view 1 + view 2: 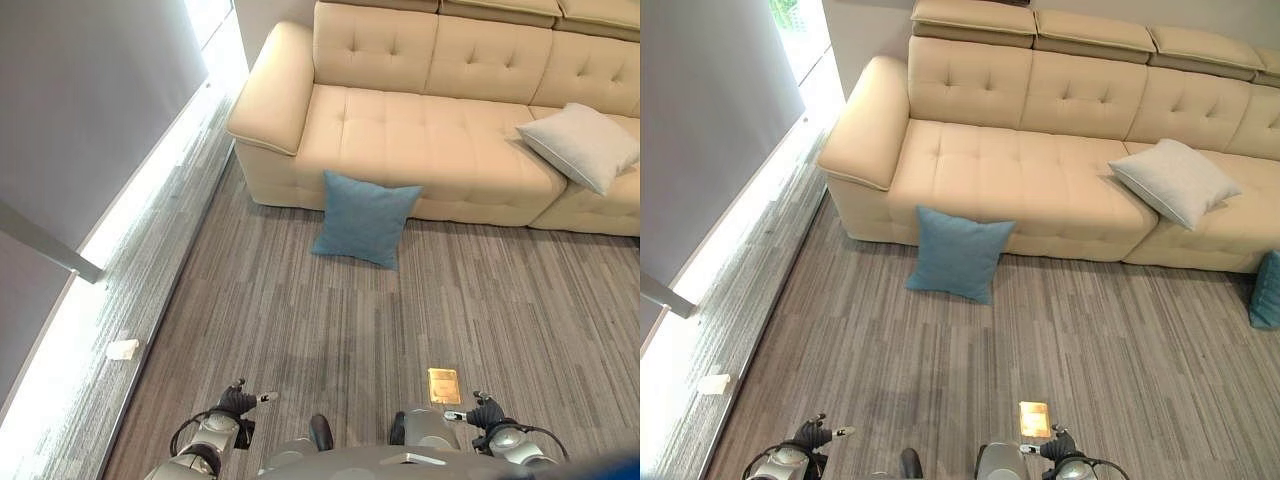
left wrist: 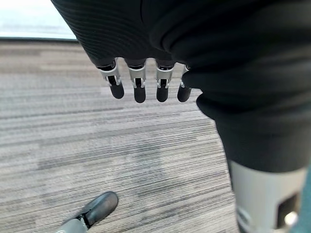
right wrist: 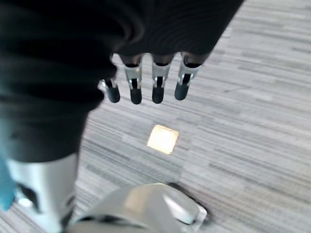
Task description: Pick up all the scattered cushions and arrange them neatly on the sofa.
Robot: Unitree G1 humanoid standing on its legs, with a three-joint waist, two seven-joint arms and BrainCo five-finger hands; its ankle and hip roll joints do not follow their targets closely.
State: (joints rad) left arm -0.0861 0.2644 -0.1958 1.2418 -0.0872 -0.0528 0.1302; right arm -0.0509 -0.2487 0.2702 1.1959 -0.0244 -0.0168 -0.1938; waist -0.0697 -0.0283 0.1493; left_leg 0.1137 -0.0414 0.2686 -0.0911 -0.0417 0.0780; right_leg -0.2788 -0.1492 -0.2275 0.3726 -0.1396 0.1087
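Starting at the left, a small white object (image 1: 122, 349) lies on the floor (image 1: 300, 320) beside the bright strip along the wall, and it plays no part in the job. Next comes the cream sofa (image 1: 400, 140), with a blue cushion (image 1: 365, 217) propped on the floor against its front edge, just below the left seat; this one is yet to be gathered. Further right a pale grey cushion (image 1: 583, 145) rests tilted on the seat, near the join between two sections (on the sofa, but lying askew rather than set neatly against the backrest). At the far right edge of the right eye view a second blue cushion (image 1: 1267, 290) shows in part, on the floor by the sofa's front. So, as a judgement, the task has barely begun: two cushions are on the floor and one on the seat probably wants straightening. The left hand (image 2: 140, 82) hangs low above the bare floor with its fingers straight and relaxed, holding and touching nothing. The right hand (image 3: 146, 82) is the same, fingers loosely extended over the floor, empty, with a small yellowish square (image 3: 163, 139) on the floor beneath it.
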